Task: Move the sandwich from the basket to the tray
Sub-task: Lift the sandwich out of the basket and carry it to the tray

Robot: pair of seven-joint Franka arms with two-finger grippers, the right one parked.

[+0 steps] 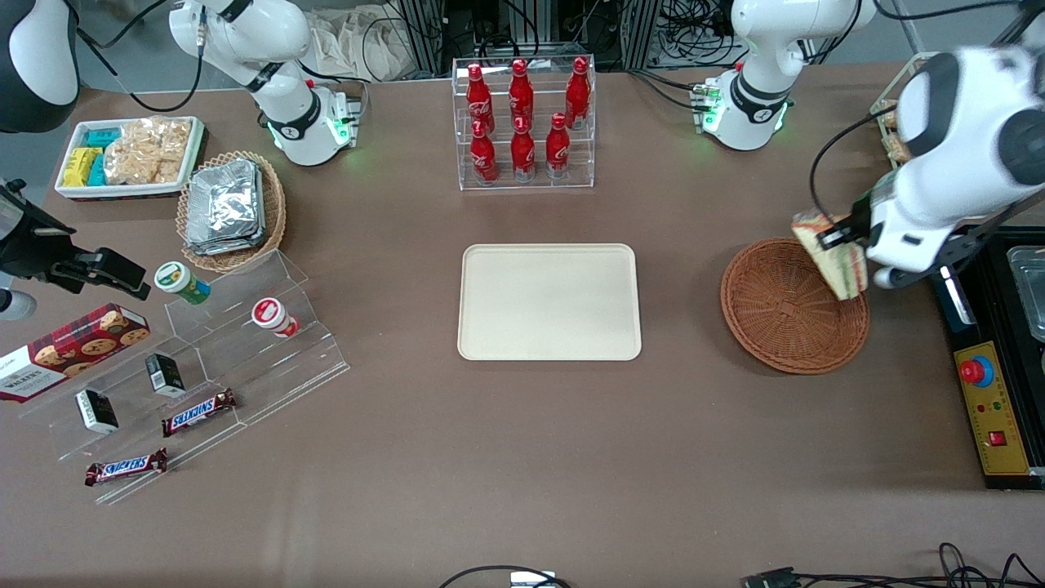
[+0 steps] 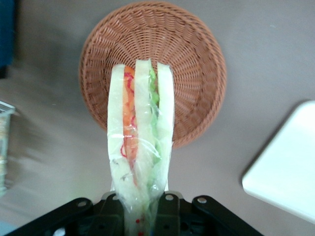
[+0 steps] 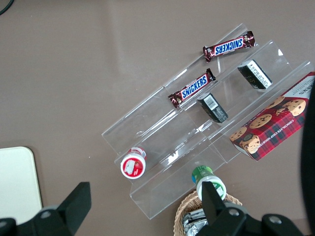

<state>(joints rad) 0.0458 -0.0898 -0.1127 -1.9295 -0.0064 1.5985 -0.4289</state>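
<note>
My left gripper (image 1: pixel 845 235) is shut on the sandwich (image 1: pixel 833 255), a plastic-wrapped wedge of pale bread with orange and green filling. It holds the sandwich in the air above the reddish-brown wicker basket (image 1: pixel 784 314), over the basket's edge toward the working arm's end. In the left wrist view the sandwich (image 2: pixel 140 132) sticks out from between the gripper's (image 2: pixel 142 216) fingers, with the empty basket (image 2: pixel 192 64) below it. The cream tray (image 1: pixel 549 300) lies empty at the table's middle; its corner shows in the left wrist view (image 2: pixel 285 167).
A clear rack of red bottles (image 1: pixel 522 122) stands farther from the front camera than the tray. A black control box (image 1: pixel 992 408) with a red button sits beside the basket at the working arm's end. A foil-packet basket (image 1: pixel 233 208) and acrylic snack steps (image 1: pixel 204 367) lie toward the parked arm's end.
</note>
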